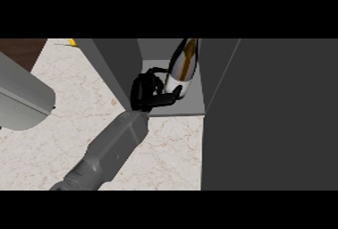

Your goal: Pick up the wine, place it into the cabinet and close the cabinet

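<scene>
- One wine bottle [183, 67] stood inside the open cabinet [264, 112], on its grey shelf floor, leaning a little to the right toward the top of the view; its pale lower body gave way to a brown-and-gold upper part.
- One black hand [150, 91] — which of the robot's two cannot be told from this view — was at the bottle's left side inside the cabinet mouth, its fingers curled and its thumb [170, 96] lying against the bottle's lower body; the curl appeared to be closed on the bottle, though how much of it was wrapped was hidden.
- One grey forearm [109, 154] ran from the lower edge of the view up to that hand, crossing the marbled counter [52, 152].
- One cabinet wall [116, 67] stood just left of the hand; one broad dark panel filled the right side of the view.
- One large pale grey rounded shape [20, 100] sat at the left edge — what it was could not be told.
- One small yellow object [72, 42] showed at the top left, too small to identify.
- A strip of dark wood [20, 49] lay in the top left corner.
</scene>
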